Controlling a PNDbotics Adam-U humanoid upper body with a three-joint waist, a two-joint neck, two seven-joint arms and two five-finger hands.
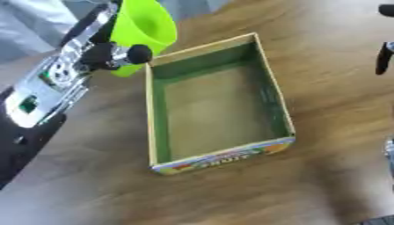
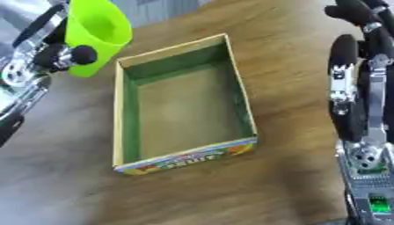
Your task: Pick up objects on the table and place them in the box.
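Wood-grain table (image 1: pixel 323 132) fills the left eye view, brown and bare around an open cardboard box (image 1: pixel 265 88). The box sits near the middle of the table, roughly square, slightly askew. Its inside walls are green, its floor is tan, and a colourful printed label faces the near edge. Nothing lies inside it. At the far left corner of the box, the left hand (image 1: pixel 115 55) is curled around a bright green cup (image 1: pixel 146 24), held above the table just outside the box's left wall. The cup is tilted, its open mouth facing up and toward the viewer, its base pointing down toward the table.

Right eye view shows the same box shifted left. The right hand (image 2: pixel 362 92) stands upright at the right edge of the table, well apart from the box, fingers bent and their tips pointing left, holding nothing.
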